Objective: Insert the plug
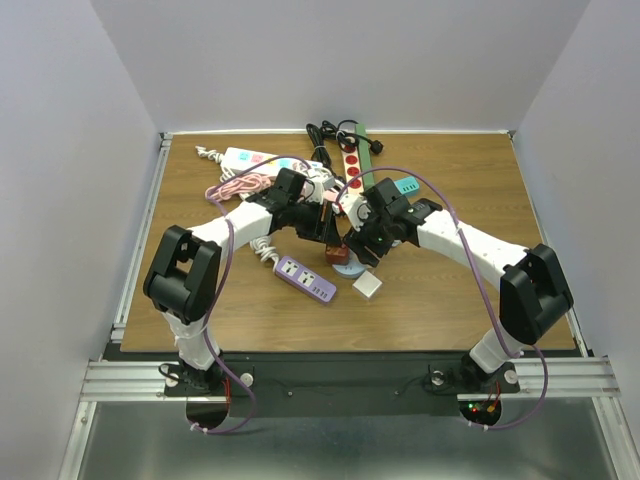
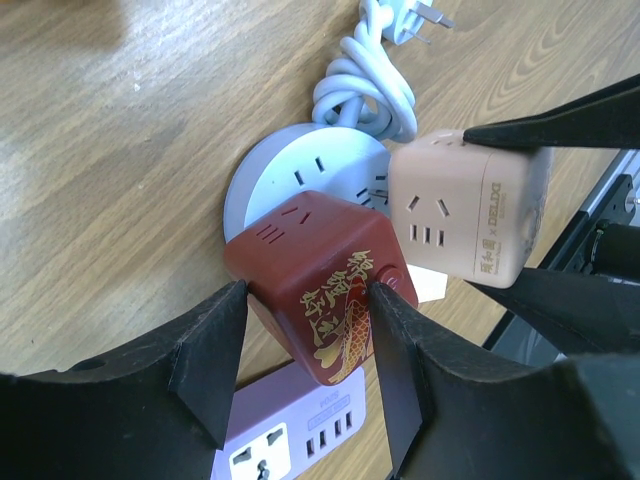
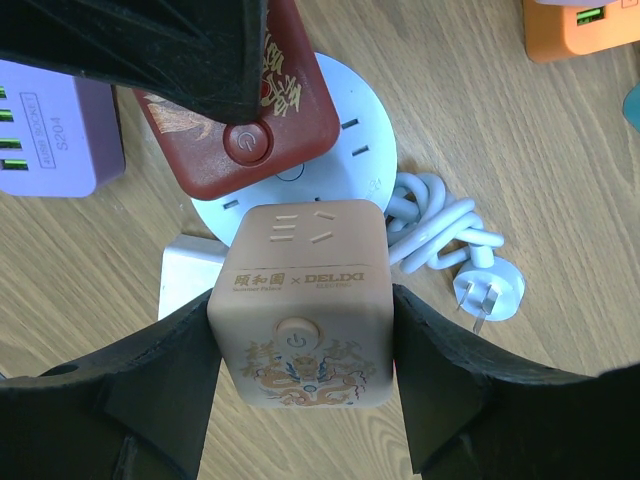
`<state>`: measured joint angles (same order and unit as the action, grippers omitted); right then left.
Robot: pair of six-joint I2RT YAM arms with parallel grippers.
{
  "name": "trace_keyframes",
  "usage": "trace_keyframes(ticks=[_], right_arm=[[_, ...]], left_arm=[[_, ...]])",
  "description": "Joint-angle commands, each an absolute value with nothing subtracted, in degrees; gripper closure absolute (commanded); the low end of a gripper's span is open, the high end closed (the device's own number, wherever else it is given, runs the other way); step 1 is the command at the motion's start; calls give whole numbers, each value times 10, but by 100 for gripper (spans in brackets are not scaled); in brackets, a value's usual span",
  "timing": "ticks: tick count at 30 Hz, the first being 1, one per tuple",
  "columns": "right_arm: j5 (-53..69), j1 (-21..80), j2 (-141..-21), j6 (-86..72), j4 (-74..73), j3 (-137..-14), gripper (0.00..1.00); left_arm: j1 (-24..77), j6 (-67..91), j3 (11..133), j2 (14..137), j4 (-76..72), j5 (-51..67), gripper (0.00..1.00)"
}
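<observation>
A brown wood-grain table top [image 1: 470, 180] fills the middle of the top view, its boards running left to right. Plain, pale grey-white walls close it in on three sides: a back wall [image 1: 340, 60] across the upper part of the frame, a left wall [image 1: 50, 200] and a right wall [image 1: 600, 150] slanting in from the edges. A silver aluminium rail [image 1: 140, 230] runs along the table's left edge, and another ribbed aluminium rail [image 1: 120, 378] crosses the lower part of the frame. Below it, at the bottom edge, lies a dull grey brushed-metal surface [image 1: 340, 445]. The light is soft and even, throwing only faint shadows on the wood.
</observation>
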<state>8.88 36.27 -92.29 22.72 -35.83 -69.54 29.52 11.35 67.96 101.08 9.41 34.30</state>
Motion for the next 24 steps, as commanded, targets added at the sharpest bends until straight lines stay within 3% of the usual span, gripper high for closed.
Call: trace_keyframes(ticks=[1, 13, 24], right_arm=[[117, 356, -912, 224, -356, -682, 100], [162, 356, -925, 214, -362, -684, 100], [131, 357, -942, 216, -366, -687, 100]], left_arm=[[298, 93, 700, 1026, 106, 316, 39], [298, 96, 728, 1044, 104, 319, 40], [298, 76, 758, 1065, 107, 327, 40]])
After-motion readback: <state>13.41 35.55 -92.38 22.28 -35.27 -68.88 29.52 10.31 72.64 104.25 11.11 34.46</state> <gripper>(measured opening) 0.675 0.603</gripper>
